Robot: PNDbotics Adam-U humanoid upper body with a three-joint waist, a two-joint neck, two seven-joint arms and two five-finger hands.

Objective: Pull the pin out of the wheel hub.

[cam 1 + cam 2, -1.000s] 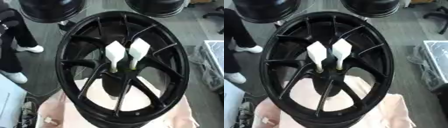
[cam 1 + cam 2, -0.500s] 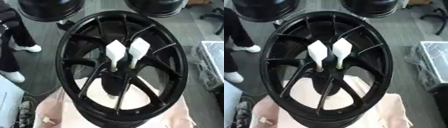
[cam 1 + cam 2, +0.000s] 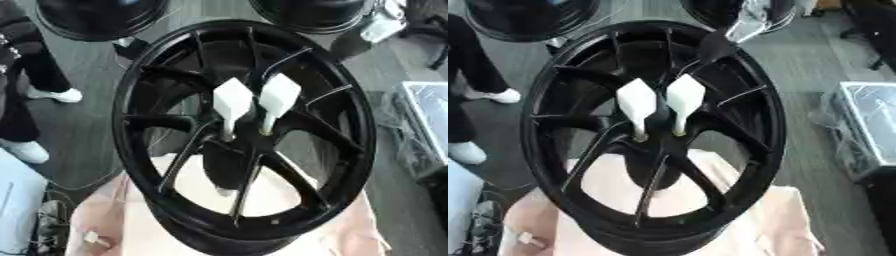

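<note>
Scene from the head camera, looking down. One black wheel hub [image 3: 249,225] lies flat on a surface [image 3: 105,225] draped in pale pink cloth. Its open face is turned up toward the camera, and its far rim reaches almost to the far edge of the view.

Two white pins [image 3: 232,97] sit side by side in the centre boss. Each has a flat, diamond-shaped head on a thin stem, and the heads stand clear above the spokes. The left pin and the right pin [image 3: 278,95] are near each other but apart. A narrow dark gap runs between their heads, and the stems enter the boss just beside one another.

Open room lies all round the two heads. The spokes fan outward below them, and the inner wall of the rim is well apart on the left, right and far sides.

The right robot hand [image 3: 713,47] enters from the far right as a dark, blurred shape lying over the far right part of the rim. It is apart from both pins, and whether its fingers are spread or closed cannot be told. The left robot hand does not show.

Two further black wheels [image 3: 96,20] lie on the grey floor beyond the hub, one far left and one far right. One box wrapped in clear film [image 3: 859,125] stands at the right edge, well apart from the hub.
</note>
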